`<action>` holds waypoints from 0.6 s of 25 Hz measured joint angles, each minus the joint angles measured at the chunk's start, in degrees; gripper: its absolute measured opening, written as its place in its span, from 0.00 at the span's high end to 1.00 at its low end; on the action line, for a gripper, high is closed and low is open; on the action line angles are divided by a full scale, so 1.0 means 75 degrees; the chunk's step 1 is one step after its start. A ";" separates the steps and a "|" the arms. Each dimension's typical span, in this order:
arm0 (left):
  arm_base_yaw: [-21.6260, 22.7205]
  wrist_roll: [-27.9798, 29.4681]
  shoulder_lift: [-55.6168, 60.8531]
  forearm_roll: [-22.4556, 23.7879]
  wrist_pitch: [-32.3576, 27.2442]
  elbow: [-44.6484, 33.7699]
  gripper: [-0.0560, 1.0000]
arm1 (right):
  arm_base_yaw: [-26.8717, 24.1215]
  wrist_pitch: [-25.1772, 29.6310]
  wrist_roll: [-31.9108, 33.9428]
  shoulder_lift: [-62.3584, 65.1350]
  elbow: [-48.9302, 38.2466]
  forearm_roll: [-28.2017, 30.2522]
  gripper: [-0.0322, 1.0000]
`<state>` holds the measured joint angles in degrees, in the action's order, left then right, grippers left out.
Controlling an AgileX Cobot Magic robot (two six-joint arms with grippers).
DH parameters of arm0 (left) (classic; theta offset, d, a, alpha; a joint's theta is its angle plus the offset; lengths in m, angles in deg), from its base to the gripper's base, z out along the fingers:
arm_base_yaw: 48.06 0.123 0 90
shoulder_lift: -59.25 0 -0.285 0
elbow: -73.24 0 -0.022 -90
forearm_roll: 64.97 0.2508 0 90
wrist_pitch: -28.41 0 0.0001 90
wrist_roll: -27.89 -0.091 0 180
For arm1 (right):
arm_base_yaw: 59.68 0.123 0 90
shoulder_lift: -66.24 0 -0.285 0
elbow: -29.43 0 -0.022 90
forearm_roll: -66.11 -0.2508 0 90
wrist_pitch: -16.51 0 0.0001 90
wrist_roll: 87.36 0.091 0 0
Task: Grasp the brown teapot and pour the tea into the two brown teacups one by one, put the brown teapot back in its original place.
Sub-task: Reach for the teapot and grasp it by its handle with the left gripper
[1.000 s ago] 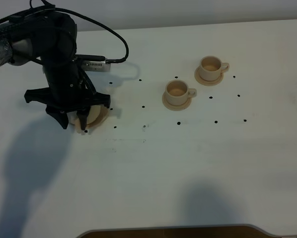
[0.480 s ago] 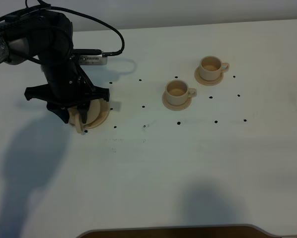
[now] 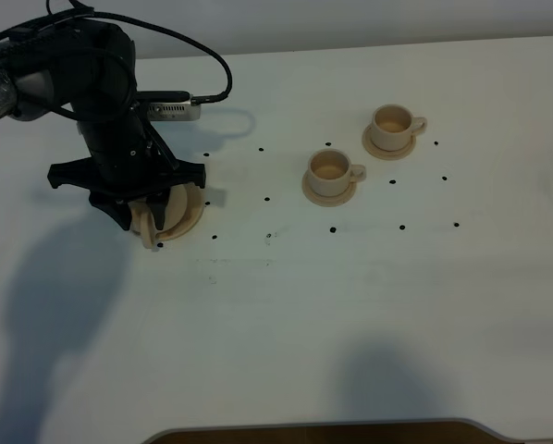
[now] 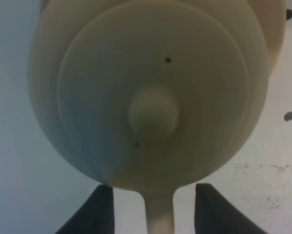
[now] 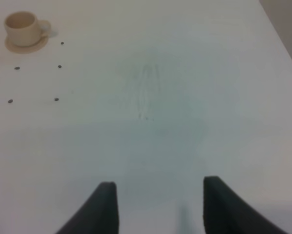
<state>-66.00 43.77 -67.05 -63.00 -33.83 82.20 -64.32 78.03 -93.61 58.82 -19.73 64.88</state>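
Looking down from up high, the left gripper (image 3: 140, 222) hangs right over the brown teapot (image 3: 170, 207), at 9 o'clock on the white table (image 3: 369, 305). The pot sits on its big saucer (image 3: 199, 213), the original place. The arm hides most of the pot. From the pot, the near cup (image 3: 330, 171) lies at 3 o'clock and the far cup (image 3: 392, 125) at 2 o'clock, both well apart from it. Each cup stands on its own little saucer. The right gripper does not show here.

In the left wrist view, the teapot (image 4: 153, 73) fills the picture, with its round knob (image 4: 153, 112) in the middle. The loop handle (image 4: 159, 217) pokes out between the 2 dark fingers (image 4: 99, 214). The fingers are spread, with a gap on each side of the handle, so nothing is pinched yet.

The step in hand looks like grabbing the handle. To do it well, the handle should sit in the middle of the gap. The squeeze should be slow and firm. Then the pot should go straight up and stay flat, so the saucer does not drag and no tea spills.

In the right wrist view, the right gripper (image 5: 158, 185) is spread too, over bare table, and holds nothing. 1 teacup (image 5: 21, 27) sits far off; I cannot tell which one.
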 joint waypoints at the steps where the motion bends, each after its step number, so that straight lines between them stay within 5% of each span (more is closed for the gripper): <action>1: 0.0000 0.0000 0.0000 -0.0002 0.0000 0.0000 0.57 | 0.0000 0.0000 0.0000 0.0000 0.0000 0.0000 0.58; 15: 0.0000 0.0024 0.0000 -0.0009 -0.0015 0.0000 0.70 | 0.0000 0.0000 0.0000 0.0000 0.0000 0.0000 0.58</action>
<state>-66.00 43.95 -67.05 -63.07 -33.95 82.20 -64.32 78.03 -93.61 58.82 -19.73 64.88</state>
